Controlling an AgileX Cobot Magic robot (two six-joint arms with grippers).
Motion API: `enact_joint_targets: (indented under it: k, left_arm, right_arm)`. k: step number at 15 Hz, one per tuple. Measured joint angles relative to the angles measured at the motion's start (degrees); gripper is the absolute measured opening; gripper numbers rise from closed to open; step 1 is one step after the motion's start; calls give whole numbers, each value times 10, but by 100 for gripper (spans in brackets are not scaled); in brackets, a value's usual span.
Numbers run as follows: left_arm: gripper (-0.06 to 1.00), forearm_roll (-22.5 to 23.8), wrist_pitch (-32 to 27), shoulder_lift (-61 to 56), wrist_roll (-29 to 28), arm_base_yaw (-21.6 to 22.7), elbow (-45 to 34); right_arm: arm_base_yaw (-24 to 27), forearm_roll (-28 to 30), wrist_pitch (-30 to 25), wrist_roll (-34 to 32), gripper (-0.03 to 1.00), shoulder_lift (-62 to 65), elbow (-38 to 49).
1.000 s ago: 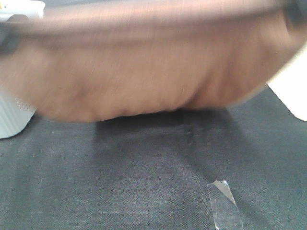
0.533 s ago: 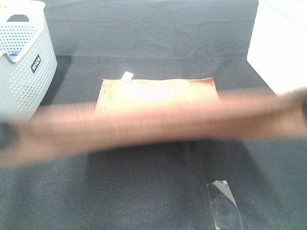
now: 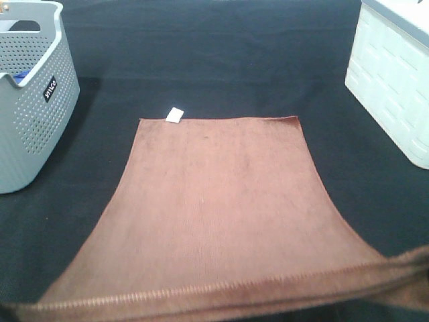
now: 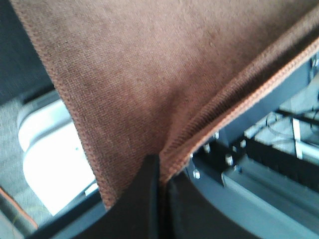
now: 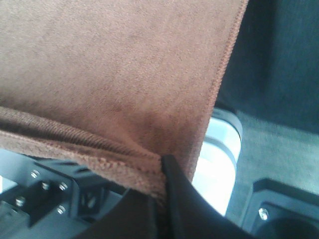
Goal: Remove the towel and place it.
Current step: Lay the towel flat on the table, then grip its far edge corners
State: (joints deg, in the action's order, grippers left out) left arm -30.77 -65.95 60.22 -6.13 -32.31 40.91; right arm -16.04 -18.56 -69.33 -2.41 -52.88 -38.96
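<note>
Exterior high view first: what is the biggest thing there? asks Mira.

Jon: The desk (image 3: 214, 60), covered with black cloth. On it the brown towel (image 3: 214, 201) is spread open over the middle. Its far edge lies flat on the desk. Its near edge is lifted and pulled in a line along the near edge of the desk.

Mira: And beside the towel?

Jon: A white crate (image 3: 395, 87) stands at the right edge of the desk, toward the far side. A grey basket (image 3: 30, 114) with small holes stands at the far left corner. Both are apart from the towel.

Mira: What holds the near edge?

Jon: The wrist views show it. The left gripper (image 4: 159, 169) has its jaws pressed together on the near left corner of the towel, at the hem. The right gripper (image 5: 162, 164) is closed in the same way on the near right corner. The cloth hangs stretched between them.

Mira: Anything smaller?

Jon: A small white tag (image 3: 175, 115) at the far left corner of the towel, lying on the desk.
</note>
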Motion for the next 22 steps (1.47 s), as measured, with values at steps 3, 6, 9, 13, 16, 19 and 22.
enact_joint_targets:
  k: [3, 6, 9, 13, 16, 19, 22]
  left_arm:
    - [0, -5, 1, 30, -12, -10, -2]
    - [0, -5, 1, 124, -6, -10, -2]
    - [0, -13, -11, 174, -6, -10, -3]
    - [0, -22, -14, 240, 5, -32, 1]
    - [0, -20, 13, 277, 6, -68, 29]
    - [3, -20, 21, 304, 11, -88, 46]
    - [35, -21, 28, 312, 5, -122, 49]
  right_arm:
    - [0, 9, -2, 10, 1, -37, 12]
    - [0, 13, -2, 34, 1, -118, 15]
    - [1, -3, 14, 67, 1, -167, 15]
    - [2, -23, 39, 111, 2, -239, 20]
    - [2, -50, 37, 138, 9, -260, 20]
    - [2, -57, 37, 142, 21, -260, 20]
    - [2, -57, 54, 142, 54, -260, 20]
